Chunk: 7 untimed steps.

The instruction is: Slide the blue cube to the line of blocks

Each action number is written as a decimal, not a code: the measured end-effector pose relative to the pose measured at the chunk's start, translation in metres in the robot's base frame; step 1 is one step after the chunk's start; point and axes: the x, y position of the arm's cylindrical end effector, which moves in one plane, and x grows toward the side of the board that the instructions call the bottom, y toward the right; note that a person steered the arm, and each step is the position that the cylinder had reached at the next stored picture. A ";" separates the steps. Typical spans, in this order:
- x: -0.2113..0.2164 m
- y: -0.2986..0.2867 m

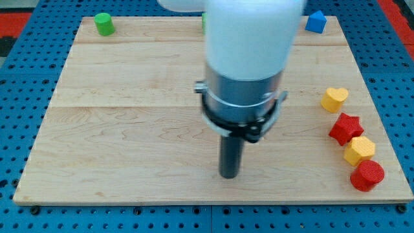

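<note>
A blue triangle (pixel 315 21) sits at the top right corner of the wooden board (pixel 129 129). A line of blocks runs down the right edge: a yellow heart (pixel 334 99), a red star (pixel 346 127), a yellow hexagon (pixel 359 150) and a red cylinder (pixel 367 175). My tip (pixel 229 175) rests on the board near the bottom middle, far below and left of the blue triangle and well left of the line.
A green cylinder (pixel 103 24) stands at the top left corner. A sliver of another green block (pixel 203 21) shows at the top middle, mostly hidden behind the arm's white body (pixel 249 39). Blue pegboard surrounds the board.
</note>
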 end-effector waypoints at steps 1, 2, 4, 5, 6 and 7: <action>-0.016 -0.019; -0.033 -0.034; -0.051 -0.039; -0.072 -0.039; -0.098 -0.039; -0.128 -0.029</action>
